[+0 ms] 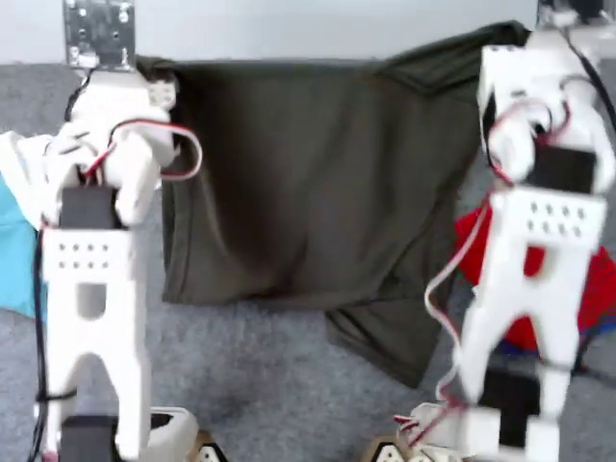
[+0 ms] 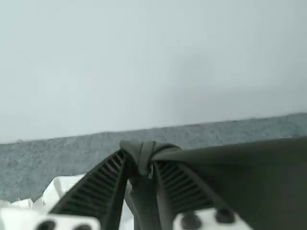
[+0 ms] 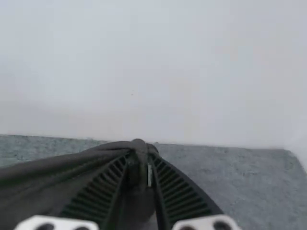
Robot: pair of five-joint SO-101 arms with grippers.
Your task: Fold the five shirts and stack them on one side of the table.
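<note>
The left gripper (image 2: 142,162) and right gripper (image 3: 140,157) each pinch the shirt (image 1: 308,183); hold it taut and level; the near hem, probably dragging, should land square.

The left arm (image 1: 91,260) covers only the right edge of a blue cloth (image 1: 13,250), which the high view's edge also cuts off. The right arm (image 1: 534,241) hides the middle of a red cloth (image 1: 599,289). Both arms are blurred and conceal the far corners of the dark green shirt (image 1: 318,183).
</note>
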